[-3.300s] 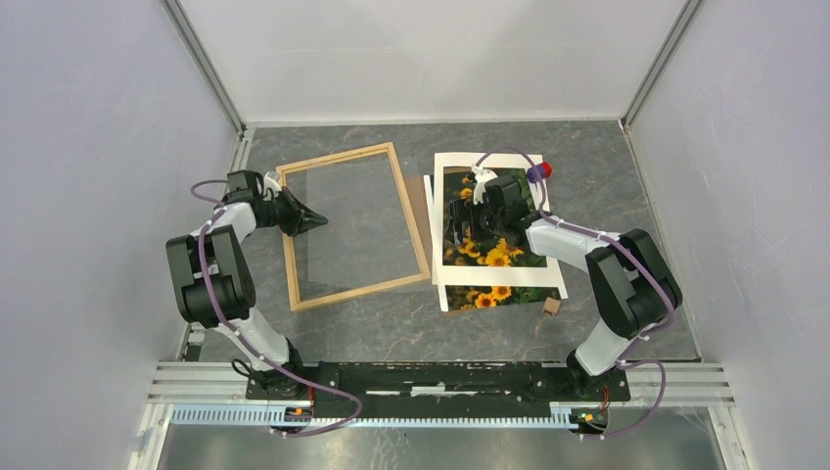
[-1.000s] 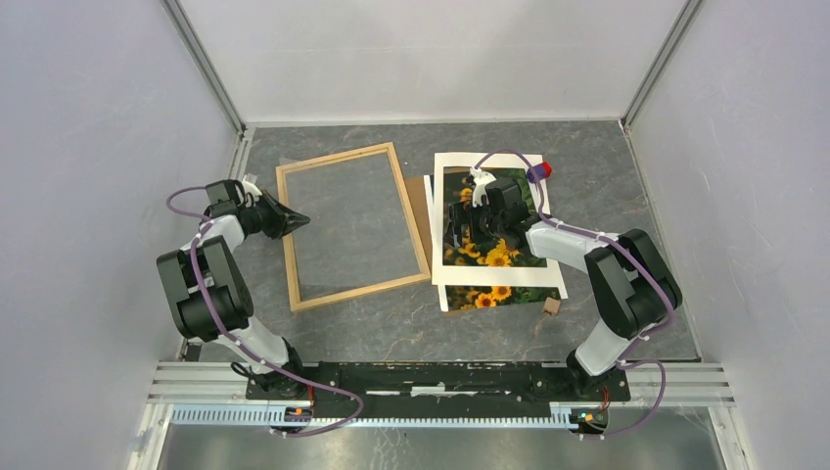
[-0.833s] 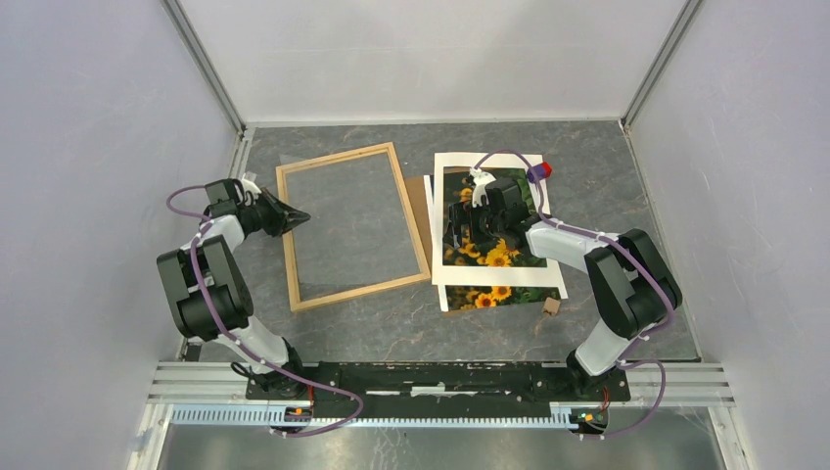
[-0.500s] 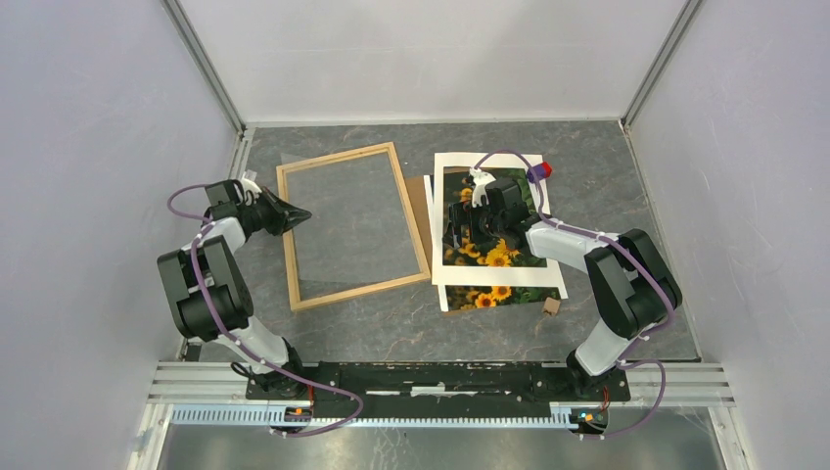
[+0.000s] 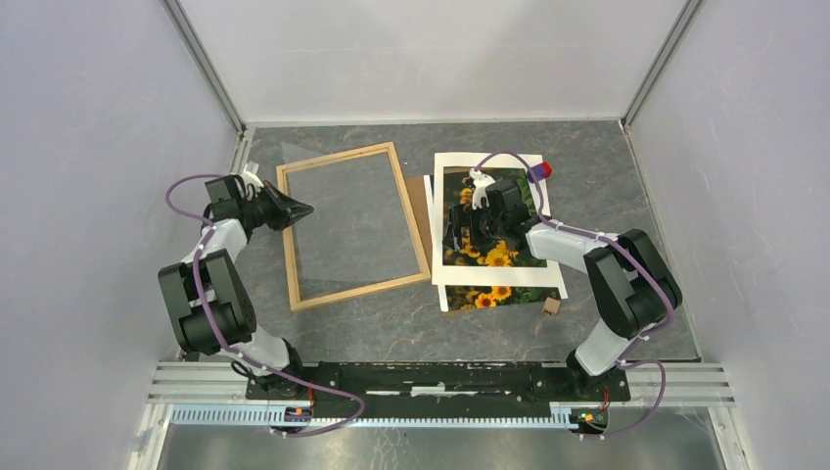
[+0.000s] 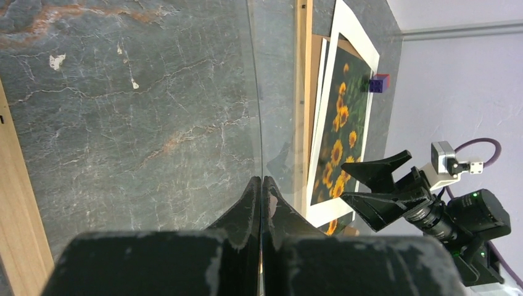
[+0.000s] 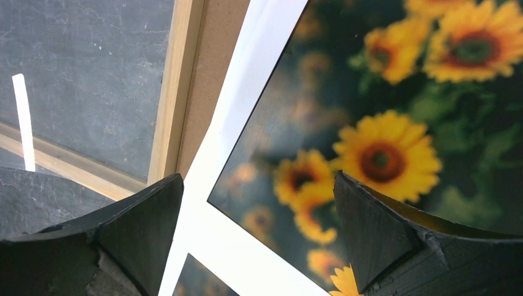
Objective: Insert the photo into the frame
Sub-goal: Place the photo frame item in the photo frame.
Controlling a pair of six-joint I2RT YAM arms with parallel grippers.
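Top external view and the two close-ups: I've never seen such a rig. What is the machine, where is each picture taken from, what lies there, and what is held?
Two robot arms are bolted at the near edge of a table. The wide picture comes from a fixed camera above and behind them; each close-up comes from a camera on one wrist, looking past its own two fingers. On the table lie a light wooden frame and, right of it, a white mat over the sunflower photo, with a brown board showing beside them, a red-and-blue cube and a wooden block. The left gripper is shut, apparently pinching the edge of a clear pane over the frame. The right gripper hangs open above the photo, holding nothing.
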